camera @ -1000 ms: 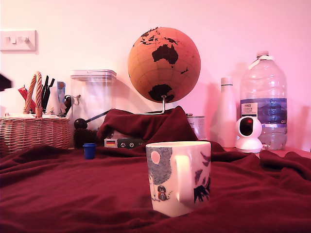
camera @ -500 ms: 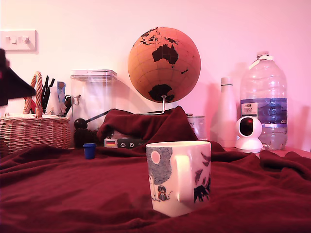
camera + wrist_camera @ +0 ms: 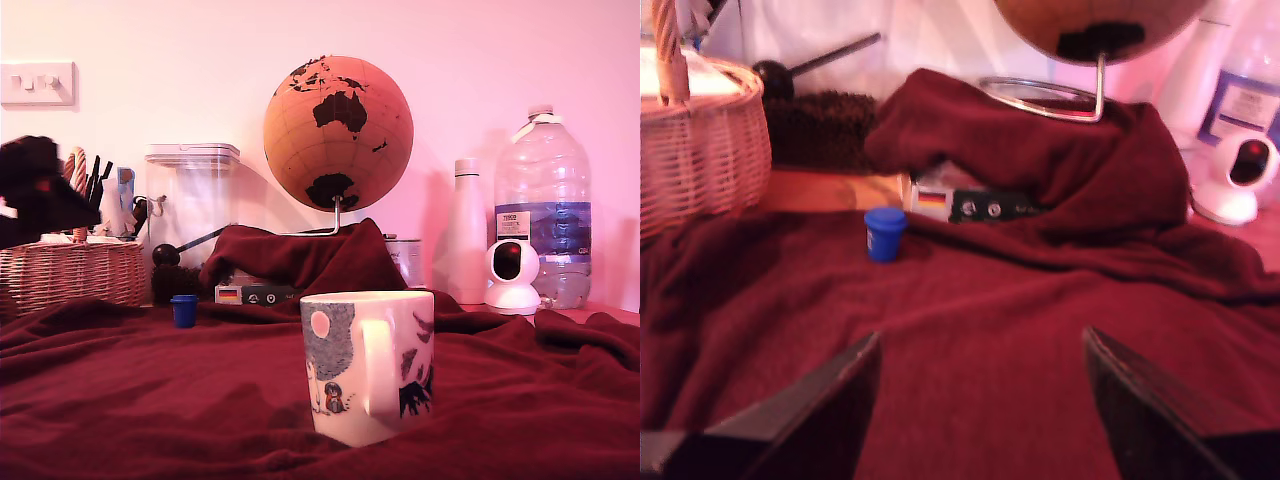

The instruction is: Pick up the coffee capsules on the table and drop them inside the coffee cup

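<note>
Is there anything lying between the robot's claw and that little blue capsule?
Nothing but bare red blanket. The wrist view shows the open gripper with only cloth stretching up to the blue capsule.

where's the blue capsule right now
The blue capsule stands on the red blanket, left of the mug in the exterior view, near the wicker basket.
</note>
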You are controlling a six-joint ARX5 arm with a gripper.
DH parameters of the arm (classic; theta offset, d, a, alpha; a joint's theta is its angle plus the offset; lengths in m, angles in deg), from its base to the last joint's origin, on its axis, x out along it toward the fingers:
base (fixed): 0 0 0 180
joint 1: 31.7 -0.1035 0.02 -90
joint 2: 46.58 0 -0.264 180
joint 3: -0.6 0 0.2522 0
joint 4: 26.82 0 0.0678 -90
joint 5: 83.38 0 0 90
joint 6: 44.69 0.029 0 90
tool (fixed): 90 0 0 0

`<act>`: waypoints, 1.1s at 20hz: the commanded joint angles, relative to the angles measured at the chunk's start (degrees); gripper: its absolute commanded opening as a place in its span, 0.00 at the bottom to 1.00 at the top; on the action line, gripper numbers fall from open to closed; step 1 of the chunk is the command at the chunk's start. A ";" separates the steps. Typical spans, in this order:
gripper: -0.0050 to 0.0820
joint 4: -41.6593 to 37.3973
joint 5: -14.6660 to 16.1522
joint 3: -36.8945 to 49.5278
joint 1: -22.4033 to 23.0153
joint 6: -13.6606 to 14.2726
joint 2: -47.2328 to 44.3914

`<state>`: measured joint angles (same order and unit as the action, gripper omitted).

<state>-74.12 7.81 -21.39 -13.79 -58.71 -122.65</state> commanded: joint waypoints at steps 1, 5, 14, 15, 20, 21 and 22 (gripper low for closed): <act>0.73 -1.92 -0.20 -0.90 0.11 -0.15 -3.50; 0.73 -5.22 -0.11 -4.02 0.11 -0.15 -11.26; 0.73 -8.00 0.48 -11.80 0.11 0.09 -23.26; 0.73 -8.00 0.48 -12.48 0.11 0.09 -24.09; 0.73 -8.02 0.48 -16.09 0.09 0.55 -28.17; 0.73 -8.04 0.46 -16.79 0.04 0.61 -28.98; 0.73 -8.04 0.46 -17.55 -0.07 0.61 -29.86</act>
<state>-81.44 8.16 -38.48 -13.79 -58.64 -151.28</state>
